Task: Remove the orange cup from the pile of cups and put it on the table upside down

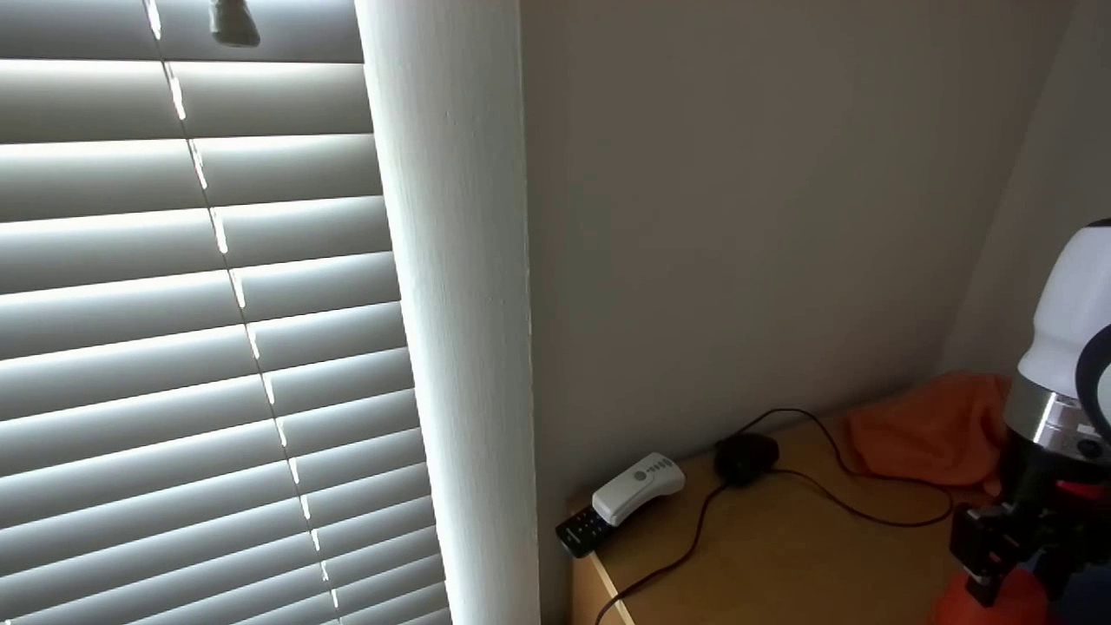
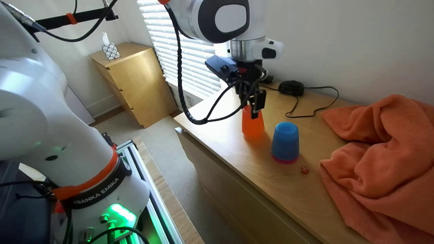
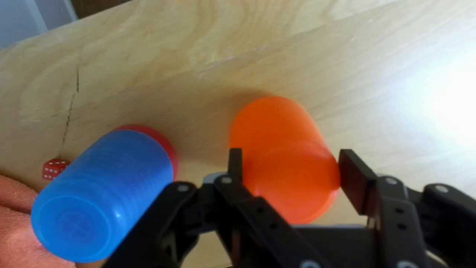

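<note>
Orange plastic cup (image 3: 282,156): mouth down, closed base up, near the blue plastic cup (image 2: 285,140) but not touching it, w/ table (image 3: 208,44) showing between, so it's off the pile. Rim is on or v. close to the table; can't tell which. The end effector (image 3: 290,162) is pinching it up near the base, one finger (image 3: 357,182) each side, both apparently in contact.

Step in hand, my read: set-down & release, so task's nearly done. To do it well: ease straight down till the rim sits flat all round, no tilt, then let go slowly & evenly; cup's prob. light and could get dragged by one pad. Watch the finger on the blue cup's side: it'll spread that way, so part only as much as needed, esp. b/c the pinkish-red rim (image 2: 285,161) under the blue cup juts out a bit. Then lift vertically before going sideways; a swing toward the blue cup might knock both.

Rest, rel. to blue cup: red die (image 2: 304,169) near its foot, on the side away from the orange cup; orange towel (image 2: 383,162) same side, farther off. Neither should bother the release.
</note>
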